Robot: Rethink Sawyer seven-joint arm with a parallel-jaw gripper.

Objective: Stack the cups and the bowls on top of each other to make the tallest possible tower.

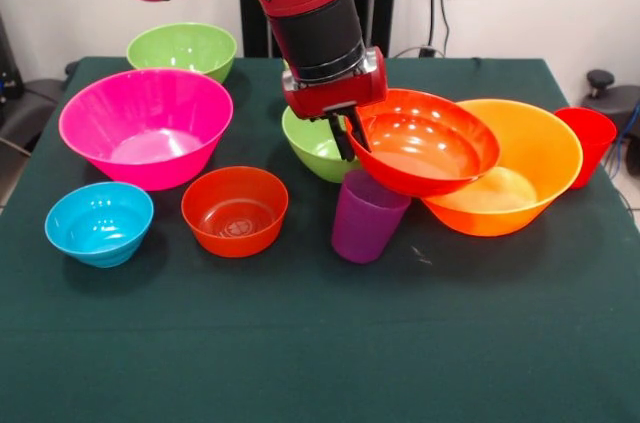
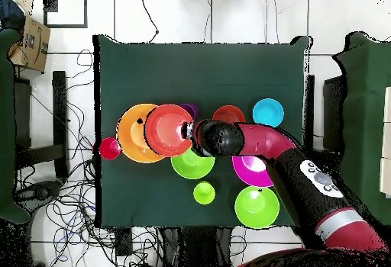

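Observation:
My gripper (image 1: 350,135) is shut on the left rim of the medium red-orange bowl (image 1: 425,141). It holds the bowl tilted, partly over the large orange bowl (image 1: 520,168) and just above the purple cup (image 1: 366,216). The overhead view shows the gripper (image 2: 187,132) and the red-orange bowl (image 2: 168,129) overlapping the orange bowl (image 2: 131,134). A lime green bowl (image 1: 312,148) sits behind the gripper. The red cup (image 1: 588,141) stands beside the orange bowl. The lime green cup (image 2: 204,193) shows only in the overhead view. No pile of bowls shows.
The large pink bowl (image 1: 146,126), small blue bowl (image 1: 99,222) and small orange-red bowl (image 1: 235,209) sit at the left of the green tablecloth (image 1: 320,343). A second lime green bowl (image 1: 182,48) is at the back left. Cables lie on the floor around the table.

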